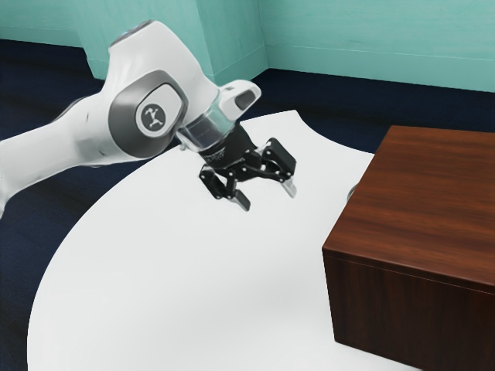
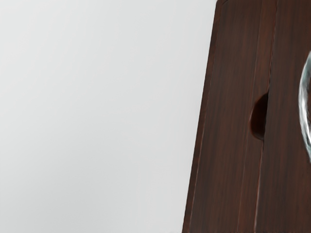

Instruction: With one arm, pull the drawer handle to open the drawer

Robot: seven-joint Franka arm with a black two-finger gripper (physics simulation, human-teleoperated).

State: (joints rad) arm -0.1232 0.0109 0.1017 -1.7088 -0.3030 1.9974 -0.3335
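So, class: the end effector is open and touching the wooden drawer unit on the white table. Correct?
Not touching. The exterior view shows the end effector open but apart from the wooden drawer unit, which stands on the white table.

One dark wooden drawer cabinet [image 1: 421,224], one silvery handle [image 1: 352,191], one white table [image 1: 155,294], one arm [image 1: 77,147], one pincer [image 1: 267,197]

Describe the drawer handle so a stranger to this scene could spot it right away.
Find the white table, then the dark brown cabinet at the exterior view's right. On its side facing the gripper sticks out the drawer handle, a curved bar, the only pale, shiny thing against that dark wood.
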